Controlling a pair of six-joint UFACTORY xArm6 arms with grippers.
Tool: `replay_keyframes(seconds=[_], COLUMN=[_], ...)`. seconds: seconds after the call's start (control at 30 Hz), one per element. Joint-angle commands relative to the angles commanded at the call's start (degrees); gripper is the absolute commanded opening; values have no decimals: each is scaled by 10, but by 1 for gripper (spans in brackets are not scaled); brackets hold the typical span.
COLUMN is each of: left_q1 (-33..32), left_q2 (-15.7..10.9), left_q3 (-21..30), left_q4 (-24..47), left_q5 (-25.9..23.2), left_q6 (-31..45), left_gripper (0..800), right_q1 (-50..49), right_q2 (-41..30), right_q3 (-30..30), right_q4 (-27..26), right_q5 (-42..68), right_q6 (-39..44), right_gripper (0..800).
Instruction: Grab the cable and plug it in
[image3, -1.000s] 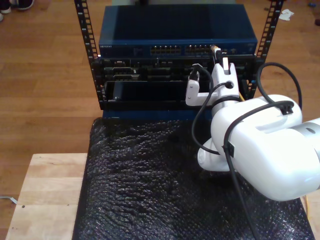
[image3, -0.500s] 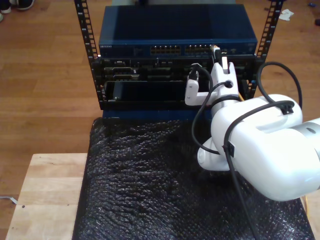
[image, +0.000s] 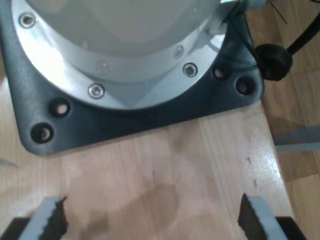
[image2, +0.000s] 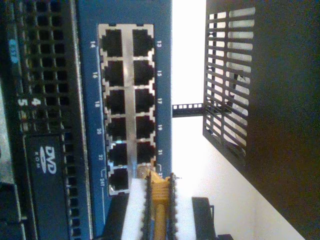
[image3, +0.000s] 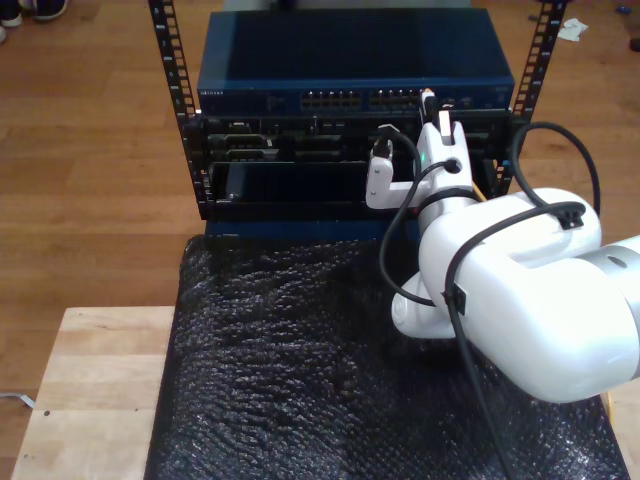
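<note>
The yellow-orange cable (image2: 159, 207) is pinched between the toothed pads of my second gripper (image2: 159, 182), which is shut on it. Its clear plug (image2: 150, 172) points at the bottom row of the blue switch's port block (image2: 127, 107), close to the ports marked 21 to 24; I cannot tell if it is seated. In the exterior view my second gripper (image3: 432, 108) is at the right-hand port group of the blue switch (image3: 350, 70). My first gripper (image: 150, 217) stands open over a wooden table (image: 165, 170), facing an arm's dark base plate (image: 135, 120).
The switch sits in a black rack (image3: 185, 110) above other units, one with a DVD drive (image2: 45, 155). A black vented box (image2: 250, 90) stands beside the switch. Black bubble wrap (image3: 300, 360) covers the table (image3: 90, 390). Thick black robot cables (image3: 400, 230) loop by the arm.
The second arm has crept toward the switch and slightly to the exterior view's left, bringing the gripper and cable closer to the ports.
</note>
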Motion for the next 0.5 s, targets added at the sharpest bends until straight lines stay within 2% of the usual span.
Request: replay_keyframes(seconds=[0.5], left_q1=[1], left_q2=[0], left_q3=[0], left_q4=[0], left_q5=[0], left_q6=[0], left_gripper=[800], right_q1=[-2], right_q2=[5], right_q3=[-1], right_q4=[0], right_q5=[1], right_q6=[1], right_gripper=[0])
